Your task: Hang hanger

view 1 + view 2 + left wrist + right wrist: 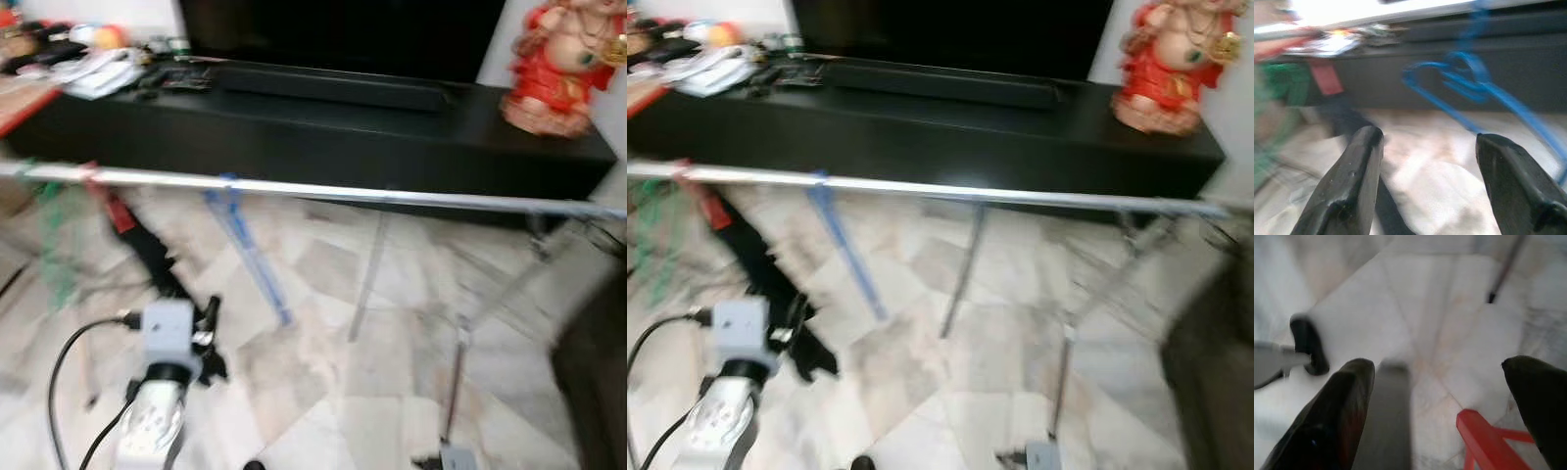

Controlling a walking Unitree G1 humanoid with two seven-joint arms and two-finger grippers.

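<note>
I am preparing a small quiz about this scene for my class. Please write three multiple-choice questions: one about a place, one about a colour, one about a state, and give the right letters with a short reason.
1. Where does the blue hanger hang?
A. on the metal rail
B. on the black cabinet's top
C. flat on the floor

2. What colour is the figurine on the cabinet's right end?
A. green
B. red
C. blue

3. How do the fingers of the left gripper stand?
A. shut on the blue hanger
B. shut on nothing
C. open, holding nothing

Answers: 1 A, its hook sits over the rail and its body hangs below. 2 B, it is mostly red with pale parts. 3 C, the left wrist view shows a wide gap with nothing held between them.
</note>
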